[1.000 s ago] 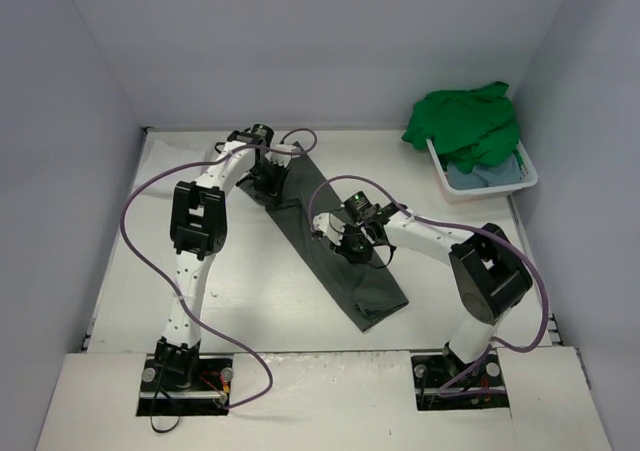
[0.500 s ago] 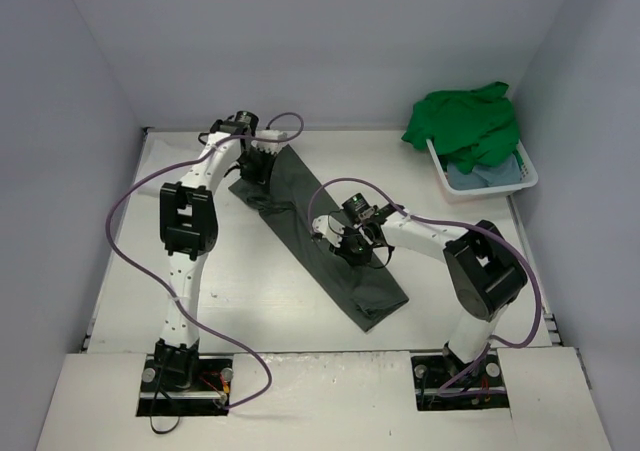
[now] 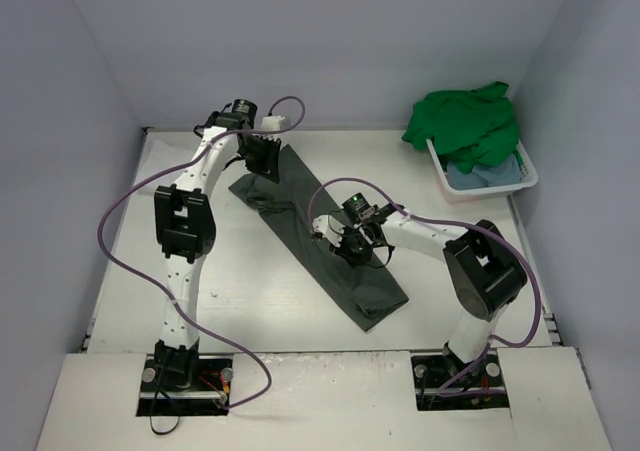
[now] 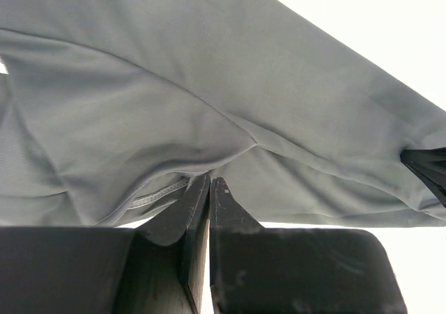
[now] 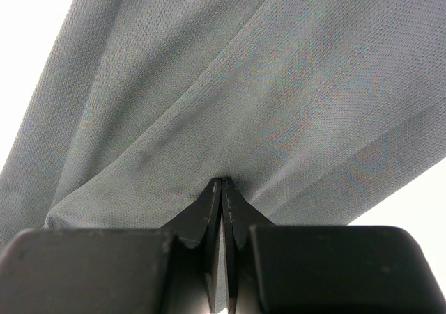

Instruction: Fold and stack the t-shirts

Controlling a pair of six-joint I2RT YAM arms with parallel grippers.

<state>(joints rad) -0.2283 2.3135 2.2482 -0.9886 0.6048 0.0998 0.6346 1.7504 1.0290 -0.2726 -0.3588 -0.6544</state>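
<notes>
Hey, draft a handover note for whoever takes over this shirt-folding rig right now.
Left gripper: shut on the dark grey shirt's far end.
Right gripper: shut on the same shirt near its middle.
It lies as a long diagonal strip.
Green shirt and light blue shirt are in the basket, far right.
Done: nothing stacked in view.
Left: finish this fold, then fold and stack the rest.

The pale counter [image 3: 250, 281] bears a dark grey t-shirt [image 3: 372, 289], drawn out in a long diagonal strip well left of the white basket [image 3: 530, 178], which stands on the same surface.
</notes>
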